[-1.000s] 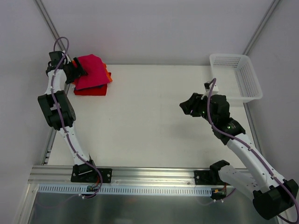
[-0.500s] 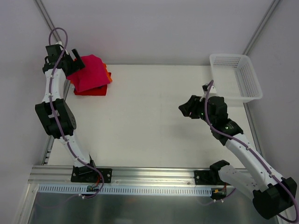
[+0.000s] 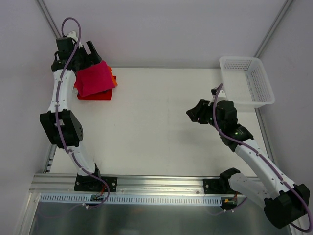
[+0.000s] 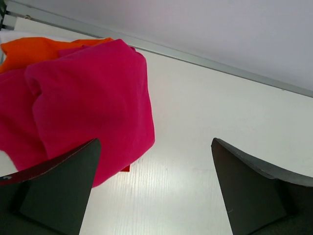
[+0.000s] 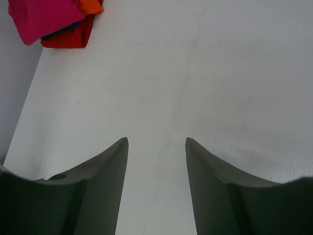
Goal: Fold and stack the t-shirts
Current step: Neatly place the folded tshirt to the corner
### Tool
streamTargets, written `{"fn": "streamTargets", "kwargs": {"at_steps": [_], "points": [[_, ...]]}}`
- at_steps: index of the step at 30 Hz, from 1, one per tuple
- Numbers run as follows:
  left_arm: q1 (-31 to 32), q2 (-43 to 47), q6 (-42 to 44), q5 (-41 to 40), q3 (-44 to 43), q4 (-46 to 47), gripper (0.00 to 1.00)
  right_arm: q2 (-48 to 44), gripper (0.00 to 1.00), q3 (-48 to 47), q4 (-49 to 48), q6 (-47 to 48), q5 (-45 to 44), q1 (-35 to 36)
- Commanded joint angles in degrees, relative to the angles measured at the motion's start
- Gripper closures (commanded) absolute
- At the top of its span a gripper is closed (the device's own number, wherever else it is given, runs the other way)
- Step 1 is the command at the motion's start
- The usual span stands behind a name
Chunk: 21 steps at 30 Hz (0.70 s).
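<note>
I am holding my left gripper [image 4: 154, 143] wide apart and empty over the magenta-pink t-shirt [image 4: 93, 93], lying folded atop the orange shirt [image 4: 34, 46] and red shirt [image 3: 95, 96] at the bench's [image 3: 161, 112] far-left corner, and judging a straight upward retreat safest, lest a finger drag it askew

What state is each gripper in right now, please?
Left gripper: open, holding nothing.
Right gripper: open, holding nothing.
</note>
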<state>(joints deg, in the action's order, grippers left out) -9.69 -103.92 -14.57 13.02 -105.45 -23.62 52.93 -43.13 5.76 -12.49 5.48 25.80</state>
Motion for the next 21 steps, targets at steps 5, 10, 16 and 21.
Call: {"fn": "streamTargets", "kwargs": {"at_steps": [5, 10, 16, 21], "points": [[0.55, -9.89, -2.22, 3.59, -7.31, 0.50, 0.05, -0.98, 0.46, 0.33, -2.77, -0.61, 0.59, 0.04], [0.47, -15.78, -2.22, 3.07, -11.00, 0.41, 0.04, -1.42, 0.46, 0.24, -2.33, -0.34, 0.41, -0.05], [-1.55, -20.88, -2.83, 1.23, -13.46, 0.50, 0.04, -1.07, 0.46, 0.42, -2.07, -0.17, 0.68, 0.04], [-3.66, -22.73, -4.32, -0.62, -13.29, 1.38, 0.04, 0.16, 0.46, 0.60, -2.42, -0.25, 0.77, 0.04]]}}
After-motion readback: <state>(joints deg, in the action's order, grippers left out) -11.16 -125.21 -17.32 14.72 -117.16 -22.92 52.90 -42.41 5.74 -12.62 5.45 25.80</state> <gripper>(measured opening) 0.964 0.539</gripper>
